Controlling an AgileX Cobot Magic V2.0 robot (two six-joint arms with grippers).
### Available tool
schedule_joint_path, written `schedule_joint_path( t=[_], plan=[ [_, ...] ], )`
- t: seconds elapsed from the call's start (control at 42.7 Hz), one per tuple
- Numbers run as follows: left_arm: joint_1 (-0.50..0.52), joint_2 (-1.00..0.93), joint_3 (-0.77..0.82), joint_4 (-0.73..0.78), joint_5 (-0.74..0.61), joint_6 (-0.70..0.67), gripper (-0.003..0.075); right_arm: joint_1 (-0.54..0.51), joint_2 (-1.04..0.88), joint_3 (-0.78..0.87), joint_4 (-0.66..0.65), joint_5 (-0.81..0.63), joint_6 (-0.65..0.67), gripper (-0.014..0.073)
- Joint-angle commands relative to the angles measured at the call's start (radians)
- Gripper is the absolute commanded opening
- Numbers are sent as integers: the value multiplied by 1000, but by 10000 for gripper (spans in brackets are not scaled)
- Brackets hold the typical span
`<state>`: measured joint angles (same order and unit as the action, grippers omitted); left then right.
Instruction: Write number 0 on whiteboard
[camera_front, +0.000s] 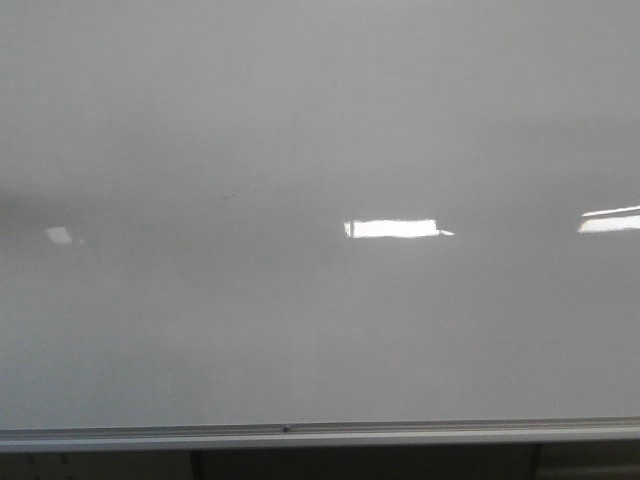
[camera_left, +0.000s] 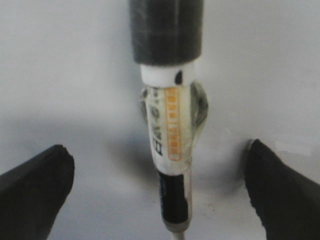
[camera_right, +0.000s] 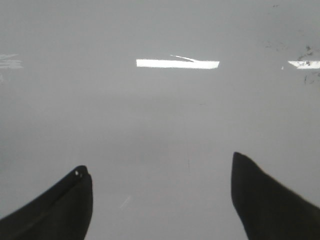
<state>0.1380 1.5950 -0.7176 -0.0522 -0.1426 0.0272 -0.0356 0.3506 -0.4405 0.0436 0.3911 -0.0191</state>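
Whiteboard (camera_front: 320, 120) glossy, unmarked; marker (camera_left: 170, 135) between spread left hand (camera_left: 160, 195) fingers.

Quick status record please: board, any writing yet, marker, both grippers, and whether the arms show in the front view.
whiteboard: glossy pale grey, silver rail along its lower edge, bright glare patches
number 0: no drawn loop visible in any view; only faint specks and smudges
marker: in the left wrist view, between the fingers, thick dark end pointing toward the camera; the fingers do not touch it where seen
left gripper: open, fingers wide apart
right gripper: open, nothing between its fingers, facing the board
arms in front view: none visible
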Motion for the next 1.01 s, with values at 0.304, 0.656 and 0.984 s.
schedule_joint_path(
  t=[0.304,0.656,0.984],
  plan=[
    [-3,21,-54,-8,-93,-10,578,-5,14,-38,-9,-75,-4,592],
    [-5,15,-54,-8,-35,-10,50,-5,14,-38,-9,-75,-4,592],
    [-12,-119,-54,-5,69,-10,-19,-5,14,-38,1,-53,-4,592]
  ],
)
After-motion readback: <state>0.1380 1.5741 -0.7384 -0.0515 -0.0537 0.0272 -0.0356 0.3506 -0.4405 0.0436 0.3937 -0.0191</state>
